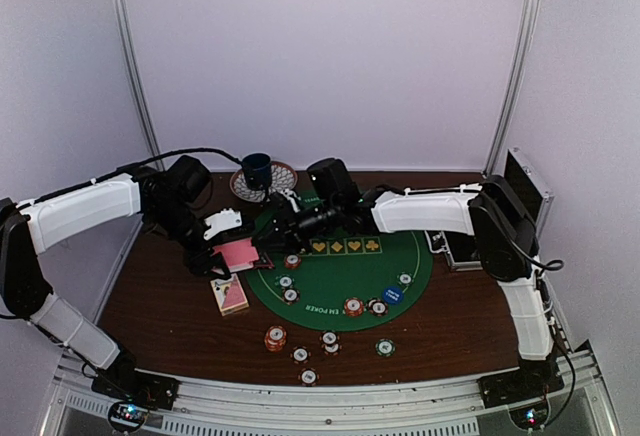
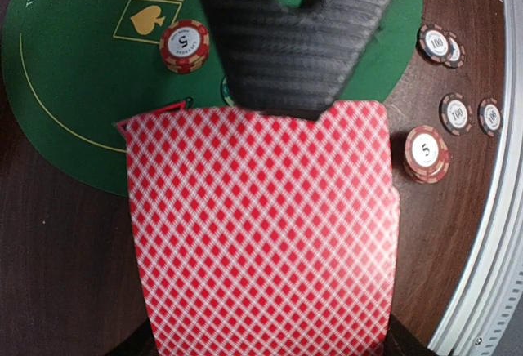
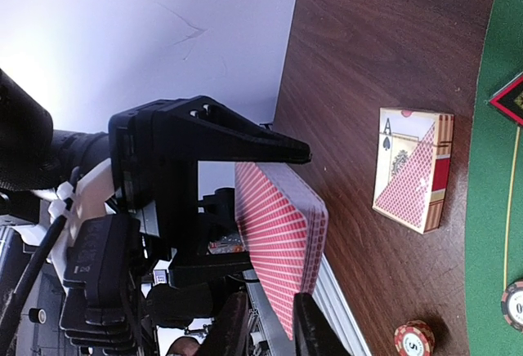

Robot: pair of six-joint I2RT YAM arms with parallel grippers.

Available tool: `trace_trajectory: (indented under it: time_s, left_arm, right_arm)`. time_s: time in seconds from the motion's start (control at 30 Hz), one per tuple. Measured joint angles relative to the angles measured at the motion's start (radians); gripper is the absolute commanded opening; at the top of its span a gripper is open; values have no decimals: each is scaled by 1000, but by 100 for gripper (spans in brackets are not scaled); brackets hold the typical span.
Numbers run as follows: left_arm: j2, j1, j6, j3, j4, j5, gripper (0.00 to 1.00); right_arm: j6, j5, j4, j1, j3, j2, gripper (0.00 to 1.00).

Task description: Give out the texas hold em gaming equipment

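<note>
left claw clamped on the pink-backed deck above the desk, its long axis running straight to the right claw, which straddles the far edge; pinching or not, i cannot tell.

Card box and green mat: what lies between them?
Nothing: a bare strip of table separates the card box and the green mat, clearest in the right wrist view.
</note>
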Motion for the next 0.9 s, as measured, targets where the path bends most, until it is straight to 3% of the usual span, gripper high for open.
trace_trajectory:
  time_s: [0.3,0.67,0.9]
  left_arm:
    - [0,0,0,0,0,-2,10]
    - [0,0,0,0,-2,-2,9]
    - [0,0,0,0,-8,-3,9]
  right_arm:
    - [8,-14,12,11,-1,0,24]
    - [-84,-15,-106,2,-1,0,41]
    - [-103,-9,-127,-8,-1,0,44]
